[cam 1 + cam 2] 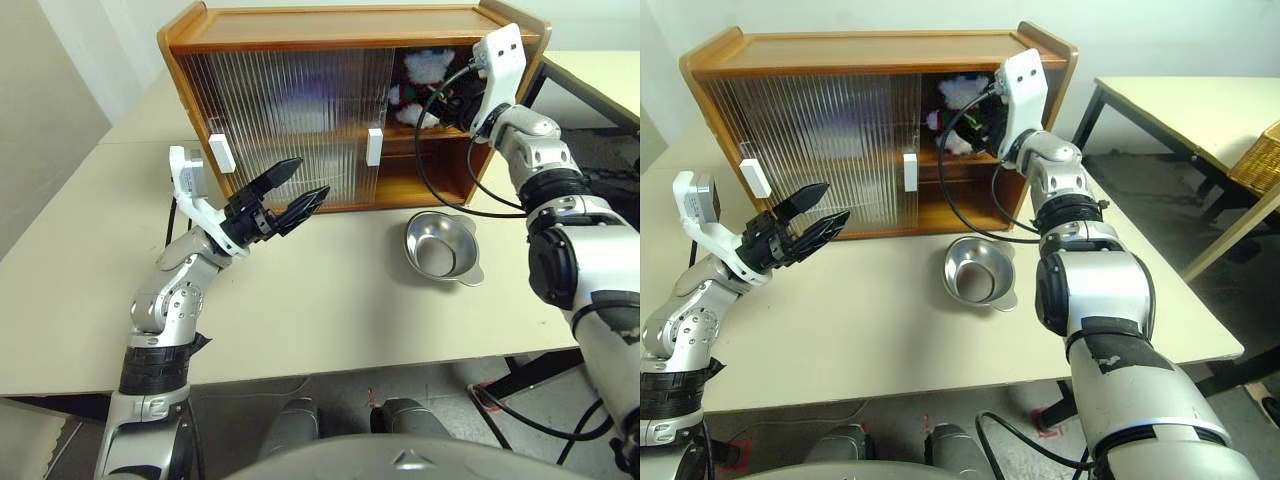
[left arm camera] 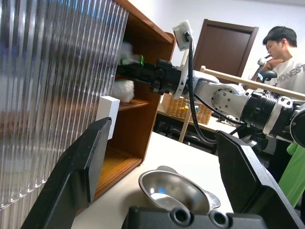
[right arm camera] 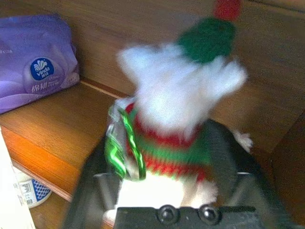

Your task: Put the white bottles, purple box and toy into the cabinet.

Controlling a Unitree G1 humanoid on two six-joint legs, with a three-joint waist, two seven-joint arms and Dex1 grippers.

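The right gripper (image 3: 164,191) is reached into the open right end of the cabinet (image 1: 300,30) at upper-shelf level, its fingers spread wide on either side of the toy (image 3: 176,105), which is sat on that shelf between them; a grip cannot be confirmed. The purple box (image 3: 35,62) is seen beside the gripper on the same shelf, and one white bottle (image 3: 28,191) on the shelf below it. The left gripper (image 1: 295,200) is held wide open and empty in front of the sliding doors (image 1: 280,110), with a metal bowl (image 1: 443,248) on the table (image 1: 330,310) off to its right.

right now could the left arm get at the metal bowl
Probably yes: the left gripper hovers open above bare table, and the metal bowl sits in the open off to its right, nothing between them.
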